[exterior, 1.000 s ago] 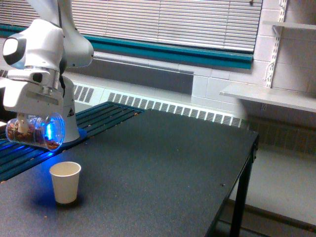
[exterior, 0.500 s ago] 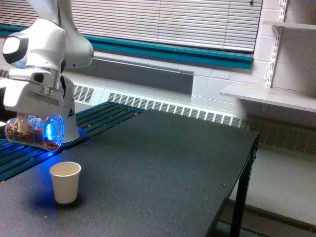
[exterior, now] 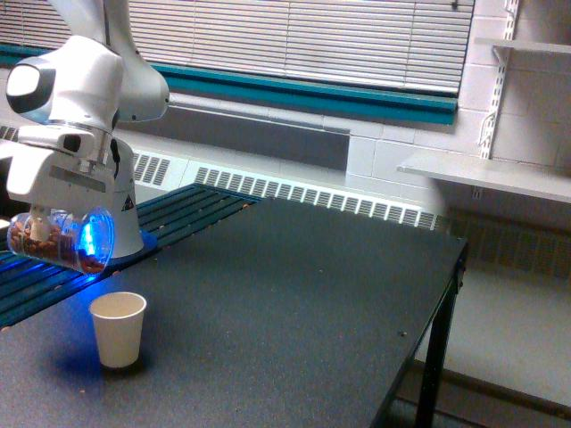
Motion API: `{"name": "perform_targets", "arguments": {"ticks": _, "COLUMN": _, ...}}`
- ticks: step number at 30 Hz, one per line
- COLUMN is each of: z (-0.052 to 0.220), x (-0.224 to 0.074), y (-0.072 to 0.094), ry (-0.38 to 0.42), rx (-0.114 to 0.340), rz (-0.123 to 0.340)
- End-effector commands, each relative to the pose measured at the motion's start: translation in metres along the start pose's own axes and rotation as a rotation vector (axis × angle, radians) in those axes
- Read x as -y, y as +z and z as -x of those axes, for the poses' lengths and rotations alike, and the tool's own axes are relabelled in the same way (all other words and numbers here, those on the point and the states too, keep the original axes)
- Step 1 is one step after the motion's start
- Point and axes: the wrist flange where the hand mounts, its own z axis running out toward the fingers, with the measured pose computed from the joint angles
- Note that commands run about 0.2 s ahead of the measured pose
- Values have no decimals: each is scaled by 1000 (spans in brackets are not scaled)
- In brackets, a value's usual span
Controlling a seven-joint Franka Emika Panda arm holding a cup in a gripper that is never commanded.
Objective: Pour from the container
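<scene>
My gripper point(exterior: 53, 207) pinches the tipped container point(exterior: 61, 240); its mouth sits above the paper cup point(exterior: 118, 328).

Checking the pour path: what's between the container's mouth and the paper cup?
Nothing. In the exterior view, only open air separates the tilted container from the cup below.

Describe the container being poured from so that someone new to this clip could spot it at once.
Follow the white robot arm at the exterior view's left down to its claw. The container hangs there, tipped on its side above the paper cup: clear, holding brown bits, lit blue.
</scene>
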Motion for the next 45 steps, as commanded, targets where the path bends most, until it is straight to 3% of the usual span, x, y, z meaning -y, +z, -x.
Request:
{"name": "perform_targets", "arguments": {"ticks": 1, "z": -7, "x": 4, "y": -5, "ry": -15, "rx": -12, "rz": 16}}
{"name": "perform_targets", "arguments": {"ticks": 23, "z": -17, "x": 19, "y": -7, "ry": -84, "rx": 5, "rz": 65}}
{"name": "perform_targets", "arguments": {"ticks": 45, "z": -7, "x": 18, "y": -3, "ry": -117, "rx": 22, "rz": 96}}
